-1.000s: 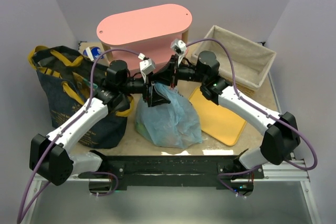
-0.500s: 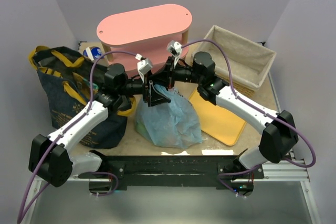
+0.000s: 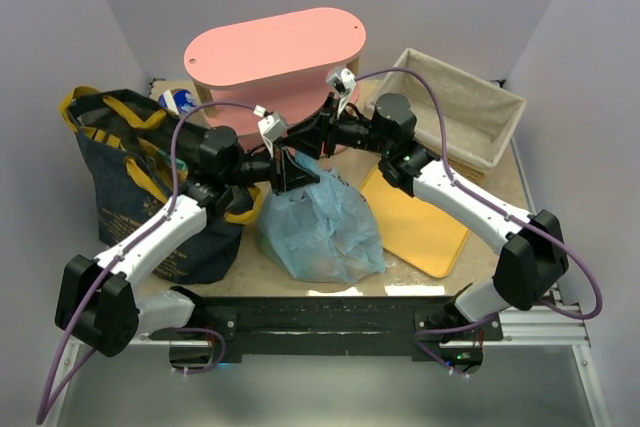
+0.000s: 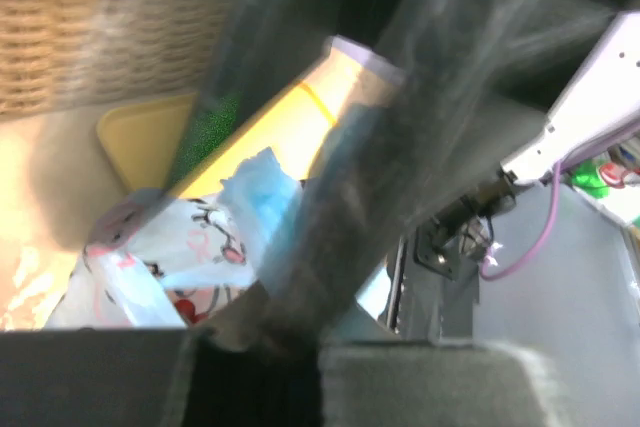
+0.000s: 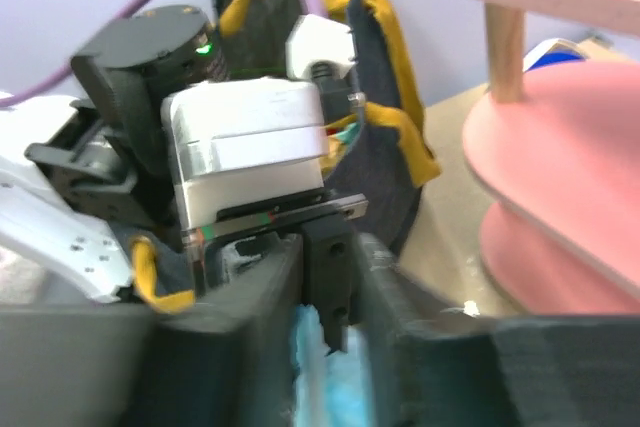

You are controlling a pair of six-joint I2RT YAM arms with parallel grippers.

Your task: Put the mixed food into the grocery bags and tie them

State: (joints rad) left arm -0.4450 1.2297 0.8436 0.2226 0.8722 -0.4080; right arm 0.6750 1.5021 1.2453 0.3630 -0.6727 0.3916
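**Top external view: both grippers meet over the blue bag in front of the pink stand**

A pink oval three-tier wooden stand (image 3: pixel 275 52) sits at the back of the table and serves as the landmark. To the left of it and nearer the arms stands the large dark navy denim tote with mustard-yellow handles (image 3: pixel 120 182), upright with its mouth open. To the right of the stand lies a woven wicker basket with cloth lining (image 3: pixel 455 107).

Directly in front of the stand sits the thin light-blue patterned plastic carrier bag (image 3: pixel 320 232), bulging with its contents. Its top is drawn up to a peak. A flat yellow tray (image 3: pixel 415 227) lies just beside it, in front of the basket.

The left gripper (image 3: pixel 292 172) reaches in from the tote side, and its fingers are clamped on the bag's peaked top. The right gripper (image 3: pixel 322 139) comes from the basket side and sits just beside it, close to the stand's front edge. In the right wrist view a strip of blue plastic rises between its fingers, but the blur hides whether they pinch it.
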